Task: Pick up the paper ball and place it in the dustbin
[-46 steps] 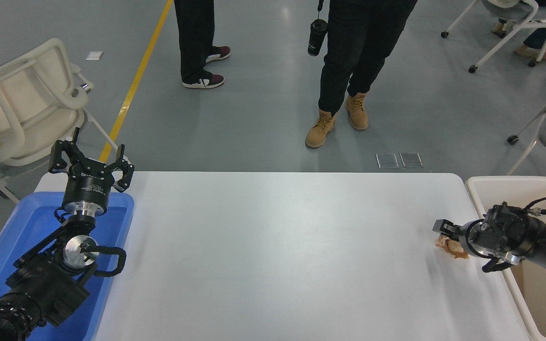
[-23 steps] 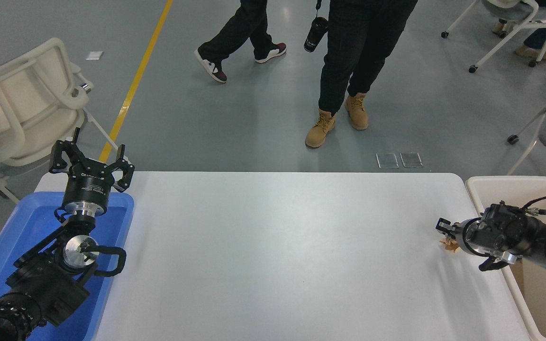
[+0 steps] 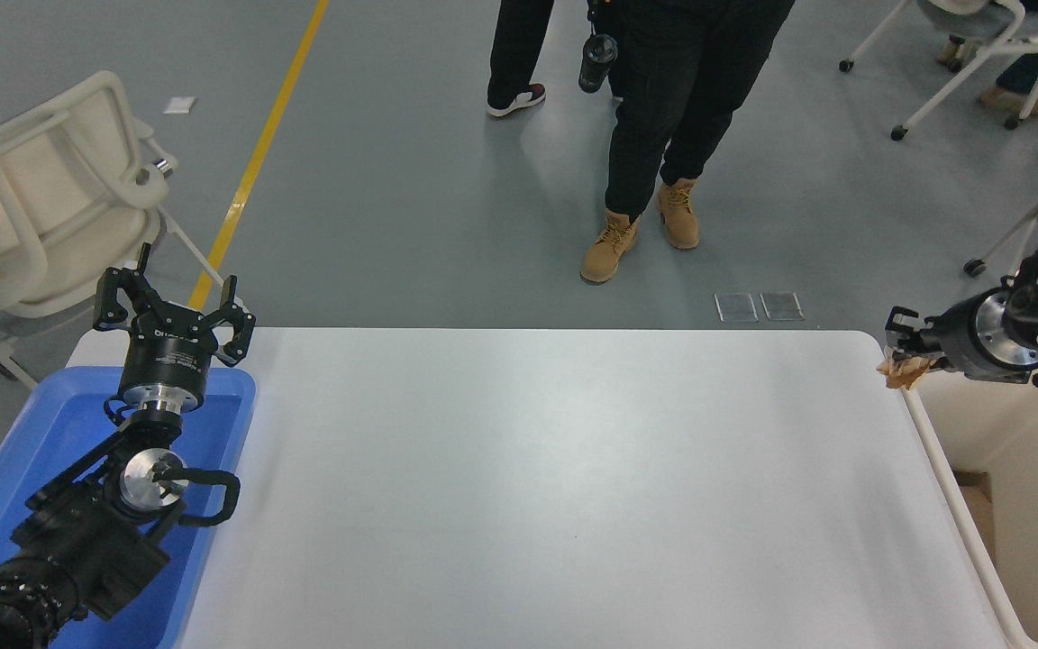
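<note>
The right hand is closed on the paper ball, raised by the dustbin rim; it seems pinched at one edge, so released here it may fall on the surface

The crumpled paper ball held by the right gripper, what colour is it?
Tan-brown; the crumpled paper ball shows in the head view, hanging from the right gripper.
</note>
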`<act>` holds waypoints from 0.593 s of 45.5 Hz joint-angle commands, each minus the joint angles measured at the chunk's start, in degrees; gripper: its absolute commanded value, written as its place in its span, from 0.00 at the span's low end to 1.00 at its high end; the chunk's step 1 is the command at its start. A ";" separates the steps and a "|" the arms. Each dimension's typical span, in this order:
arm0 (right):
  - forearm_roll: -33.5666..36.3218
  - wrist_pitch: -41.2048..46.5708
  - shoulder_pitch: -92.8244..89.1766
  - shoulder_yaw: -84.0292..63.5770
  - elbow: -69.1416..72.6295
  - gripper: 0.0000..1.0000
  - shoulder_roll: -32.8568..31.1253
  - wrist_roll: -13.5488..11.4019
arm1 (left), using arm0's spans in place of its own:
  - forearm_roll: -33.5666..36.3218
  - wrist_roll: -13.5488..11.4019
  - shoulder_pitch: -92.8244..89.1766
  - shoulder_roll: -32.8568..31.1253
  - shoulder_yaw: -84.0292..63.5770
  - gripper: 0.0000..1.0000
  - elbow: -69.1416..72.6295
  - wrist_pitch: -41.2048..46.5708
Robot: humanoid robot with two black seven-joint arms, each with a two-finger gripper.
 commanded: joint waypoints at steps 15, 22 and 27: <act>-2.64 16.71 27.67 -6.09 5.04 0.00 -8.34 0.00 | -0.02 0.00 0.02 -0.06 0.00 0.99 0.06 0.00; -2.64 17.16 29.34 -6.79 5.22 0.00 -8.70 0.00 | -0.02 0.00 -0.07 0.02 0.00 0.99 -0.03 0.00; -2.82 16.63 29.43 -6.79 5.13 0.00 -8.61 -0.09 | -0.02 0.00 0.02 -0.06 0.00 0.99 -0.03 0.00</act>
